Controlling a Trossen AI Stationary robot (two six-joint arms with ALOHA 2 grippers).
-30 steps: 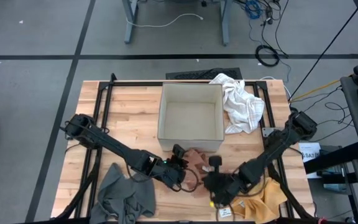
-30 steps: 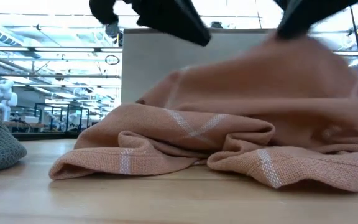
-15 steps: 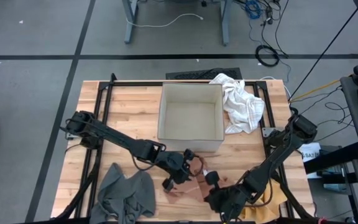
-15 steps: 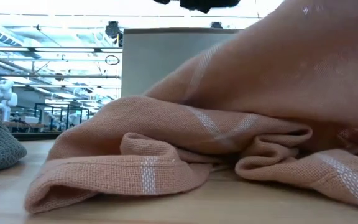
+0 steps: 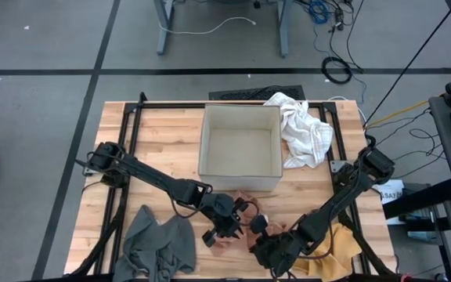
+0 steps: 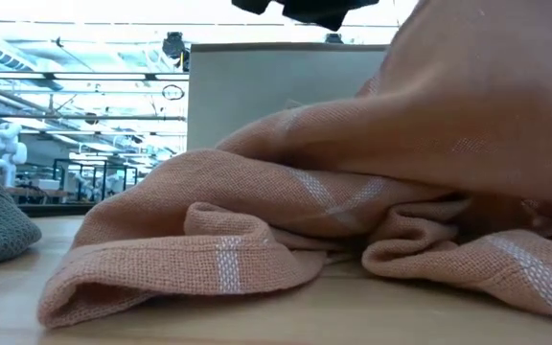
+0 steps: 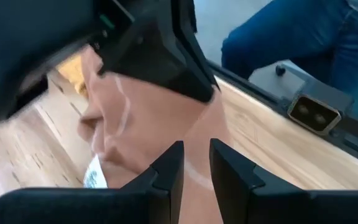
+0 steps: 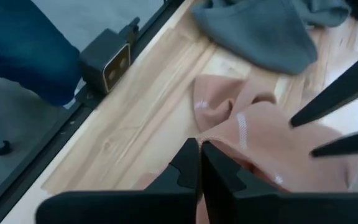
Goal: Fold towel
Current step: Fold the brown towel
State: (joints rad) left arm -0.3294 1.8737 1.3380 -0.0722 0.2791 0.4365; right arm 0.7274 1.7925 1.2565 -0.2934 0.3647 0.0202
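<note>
A salmon-pink woven towel with pale stripes (image 6: 286, 240) is lying crumpled on the wooden table (image 5: 163, 149), at its near edge just in front of the open beige box (image 5: 239, 149). The 2 grippers are working it there. The left gripper (image 5: 229, 227) is hovering by the cloth with nothing between its narrowly parted fingers (image 7: 166, 174). The right gripper (image 5: 266, 249) is sitting just right of it, its fingers (image 8: 188, 162) clamped fully together on the towel's edge.
</note>
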